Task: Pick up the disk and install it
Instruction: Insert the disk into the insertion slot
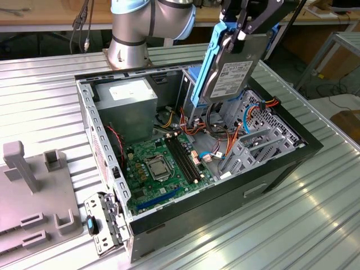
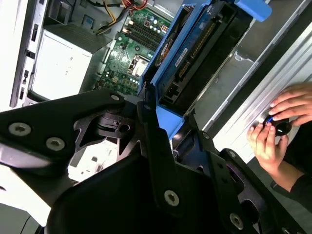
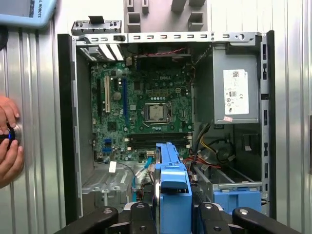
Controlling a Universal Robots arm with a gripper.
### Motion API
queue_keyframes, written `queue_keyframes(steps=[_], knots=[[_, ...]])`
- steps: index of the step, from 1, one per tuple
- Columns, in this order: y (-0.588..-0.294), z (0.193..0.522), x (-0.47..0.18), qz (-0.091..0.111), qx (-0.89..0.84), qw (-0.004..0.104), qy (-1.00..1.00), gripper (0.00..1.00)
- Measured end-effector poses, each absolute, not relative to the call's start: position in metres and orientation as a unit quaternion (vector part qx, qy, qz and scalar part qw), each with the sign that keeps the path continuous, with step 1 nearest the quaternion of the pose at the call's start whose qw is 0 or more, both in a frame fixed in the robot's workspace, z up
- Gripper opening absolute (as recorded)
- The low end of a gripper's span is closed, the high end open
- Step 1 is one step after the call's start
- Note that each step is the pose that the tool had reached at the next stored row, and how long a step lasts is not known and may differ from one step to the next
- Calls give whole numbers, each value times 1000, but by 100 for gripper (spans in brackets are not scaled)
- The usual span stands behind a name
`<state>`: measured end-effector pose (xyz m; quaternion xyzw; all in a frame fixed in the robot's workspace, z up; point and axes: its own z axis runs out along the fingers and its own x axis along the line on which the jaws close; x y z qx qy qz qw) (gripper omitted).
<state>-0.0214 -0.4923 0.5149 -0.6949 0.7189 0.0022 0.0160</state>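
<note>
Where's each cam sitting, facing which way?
Exterior view: off the arm, looks down into the open computer case; arm base, gripper holding the disk.
First wrist view: at the wrist, looks straight into the case over the disk; gripper in foreground.
Second wrist view: at the wrist, slants along the disk; gripper in foreground.
Shared: both wrist views catch a person's hands beside the case.

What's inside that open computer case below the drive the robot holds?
A green motherboard, a grey power supply and orange and red cables sit inside the case. The disk, clamped in the gripper, covers the part right behind it.
</note>
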Motion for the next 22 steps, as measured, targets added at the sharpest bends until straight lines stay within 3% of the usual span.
queue_keyframes(steps=[8, 22], knots=[[-516, 514, -18, 0, -694, 14, 720, 37], [-526, 511, 12, -5, -694, 9, 720, 37]])
